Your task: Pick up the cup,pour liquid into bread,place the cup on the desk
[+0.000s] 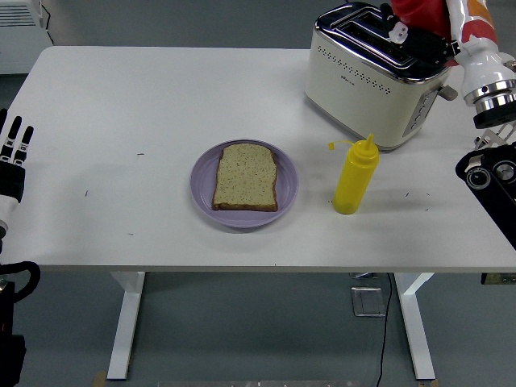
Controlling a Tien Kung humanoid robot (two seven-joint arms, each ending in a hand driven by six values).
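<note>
A slice of bread (245, 176) lies on a purple plate (201, 193) at the table's middle. My right hand (435, 28) is raised at the top right edge, above the toaster, and is shut on a red squeeze bottle (418, 11). Only the bottle's lower red part shows; the rest is cut off by the picture's top edge. No cup is in view. My left hand (13, 157) rests at the left edge with its fingers straight and holds nothing.
A cream toaster (372, 74) stands at the back right. A yellow squeeze bottle (355, 176) stands upright to the right of the plate, in front of the toaster. The white table (121, 113) reaches to the left edge.
</note>
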